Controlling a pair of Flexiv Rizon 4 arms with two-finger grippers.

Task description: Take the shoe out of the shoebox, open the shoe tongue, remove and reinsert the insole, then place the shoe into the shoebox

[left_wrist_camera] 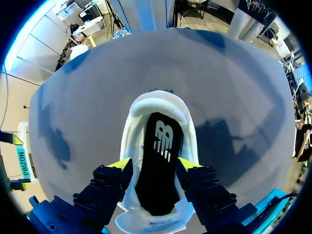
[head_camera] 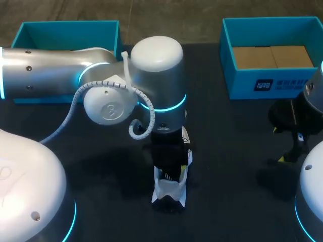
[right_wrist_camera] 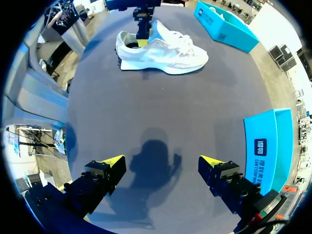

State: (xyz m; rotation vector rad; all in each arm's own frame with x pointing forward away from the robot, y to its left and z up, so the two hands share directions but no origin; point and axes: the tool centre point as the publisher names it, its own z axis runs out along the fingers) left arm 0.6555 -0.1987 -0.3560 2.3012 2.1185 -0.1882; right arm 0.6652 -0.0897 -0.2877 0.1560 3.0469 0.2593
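Observation:
A white shoe [head_camera: 169, 194] [right_wrist_camera: 165, 51] rests upright on the dark table, near the middle. My left gripper [head_camera: 171, 161] [left_wrist_camera: 155, 165] is down in the shoe's opening, by the heel. Its yellow-tipped fingers [left_wrist_camera: 122, 168] are at the sides of the opening, above the black insole [left_wrist_camera: 161, 136], which lies inside the shoe [left_wrist_camera: 161, 105]. The tongue is folded forward under the gripper. My right gripper [head_camera: 287, 151] [right_wrist_camera: 163, 163] hovers open over bare table at the right, well away from the shoe. Seen from the right wrist, the left gripper [right_wrist_camera: 141, 29] stands at the shoe's heel.
A blue shoebox [head_camera: 282, 83] [right_wrist_camera: 265, 151] with brown cardboard inside stands at the back right. A second blue box [head_camera: 70, 27] [right_wrist_camera: 224, 29] sits at the back left, partly behind my left arm.

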